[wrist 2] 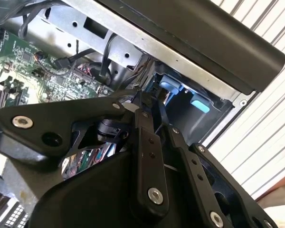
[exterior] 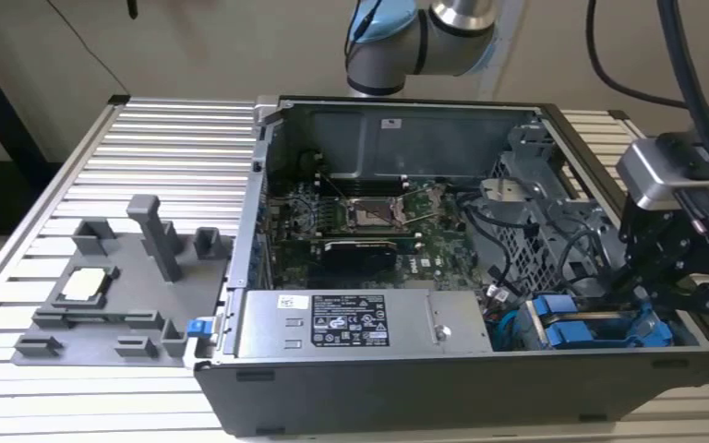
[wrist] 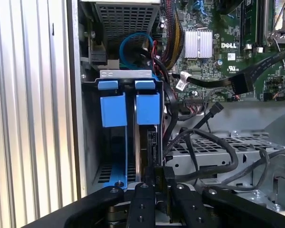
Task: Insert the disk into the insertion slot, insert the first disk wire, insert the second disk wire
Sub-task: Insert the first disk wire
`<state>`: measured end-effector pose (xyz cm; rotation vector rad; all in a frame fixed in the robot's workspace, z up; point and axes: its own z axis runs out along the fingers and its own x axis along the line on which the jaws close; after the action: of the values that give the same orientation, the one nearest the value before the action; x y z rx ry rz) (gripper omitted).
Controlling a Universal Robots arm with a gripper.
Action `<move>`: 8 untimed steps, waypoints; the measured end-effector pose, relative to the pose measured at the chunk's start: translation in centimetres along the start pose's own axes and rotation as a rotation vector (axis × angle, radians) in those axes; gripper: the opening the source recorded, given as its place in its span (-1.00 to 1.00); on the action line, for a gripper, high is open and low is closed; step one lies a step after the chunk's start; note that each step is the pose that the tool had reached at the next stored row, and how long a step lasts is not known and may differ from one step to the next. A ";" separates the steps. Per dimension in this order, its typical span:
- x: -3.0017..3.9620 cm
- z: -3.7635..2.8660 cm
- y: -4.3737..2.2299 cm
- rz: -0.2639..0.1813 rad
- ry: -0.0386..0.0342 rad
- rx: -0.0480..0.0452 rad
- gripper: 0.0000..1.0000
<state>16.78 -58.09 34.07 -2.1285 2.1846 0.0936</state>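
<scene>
Labels come first in the exterior view: the grey power-supply box (exterior: 361,323) carries a large black-and-white sticker and a small white one, and another white sticker sits on the far inner wall of the open computer case (exterior: 453,388), all with print too fine to read. The first wrist view adds white lettering on the green motherboard (wrist: 228,61) beside a finned heat sink (wrist: 198,42), and a white tag wrapped round a black cable (wrist: 180,80). The case lies open on a slatted metal table (exterior: 158,129). At the exterior view's left a grey fixture tray (exterior: 108,305) holds a pale square part (exterior: 88,284) in one recess. Inside the case, the drive cage (wrist: 88,142) has two bays side by side, each ending in a bright blue tab. The disk (wrist: 147,108) sits seated in the insertion slot (wrist: 147,74), directly in line with the gripper (wrist: 160,176), and an empty blue-tabbed bay (wrist: 110,110) is just beside it. A blue cable loop (wrist: 133,42) curls behind the cage. The gripper's fingers are drawn narrow, tips nearly together, close over the disk's near edge; whether they pinch anything cannot be told. The second wrist view shows the black linkage and both blue tabs under the case's dark rim.
</scene>
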 end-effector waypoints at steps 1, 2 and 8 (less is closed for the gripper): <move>0.00 0.01 0.00 -0.003 0.0001 -0.0004 -0.62; 0.00 0.01 0.00 -0.006 0.0001 -0.0007 -0.62; 0.00 -0.02 0.00 -0.009 -0.0003 -0.0050 -0.62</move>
<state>16.78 -58.09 34.09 -2.1405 2.1768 0.0988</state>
